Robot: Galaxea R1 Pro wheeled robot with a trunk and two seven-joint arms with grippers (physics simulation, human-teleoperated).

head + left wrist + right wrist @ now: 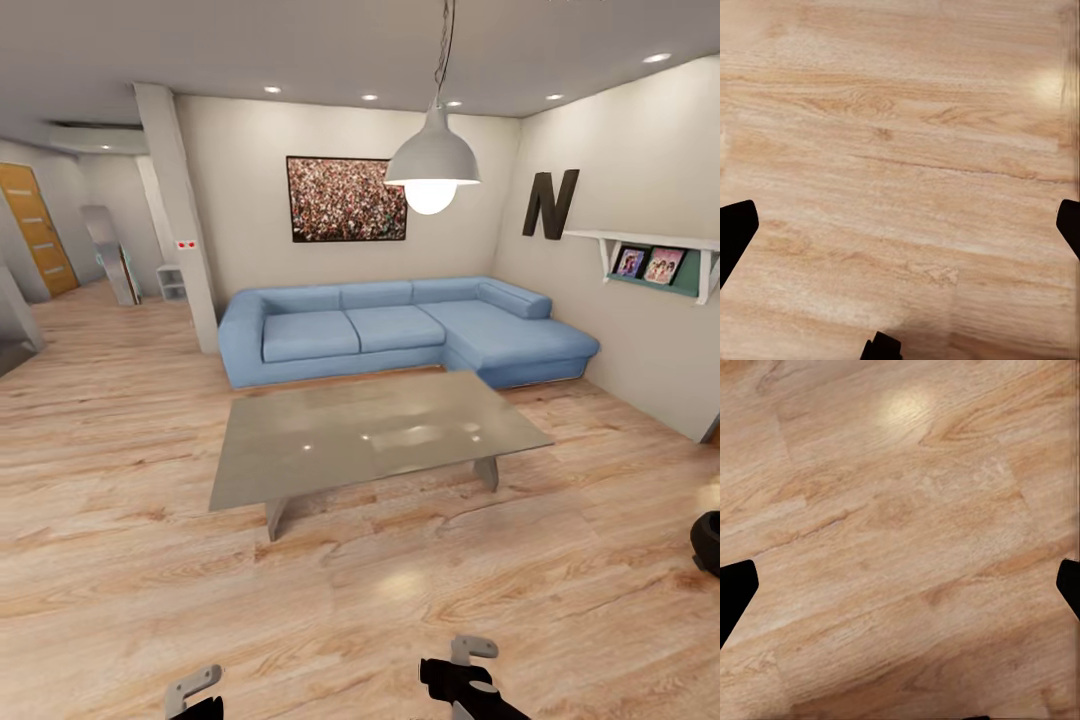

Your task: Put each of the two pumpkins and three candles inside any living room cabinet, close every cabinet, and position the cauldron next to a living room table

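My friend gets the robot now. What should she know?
Left gripper and right gripper: fingers spread, nothing held, both over the wood floor.
Coffee table stands ahead in front of the blue sofa, its top bare.
A round black thing at the right edge may be the cauldron; too cut off to tell.
Pumpkins, candles and cabinet not yet found; nothing here shows any step done.

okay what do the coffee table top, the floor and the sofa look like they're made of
Table: a smooth grey top, probably glass or polished stone, since it mirrors the ceiling lights; duller grey legs.
Floor: light wood planks or laminate, with visible grain, knots and board seams, and a soft sheen.
Sofa: blue upholstery, matte, likely fabric or soft leather; too smooth to tell which.
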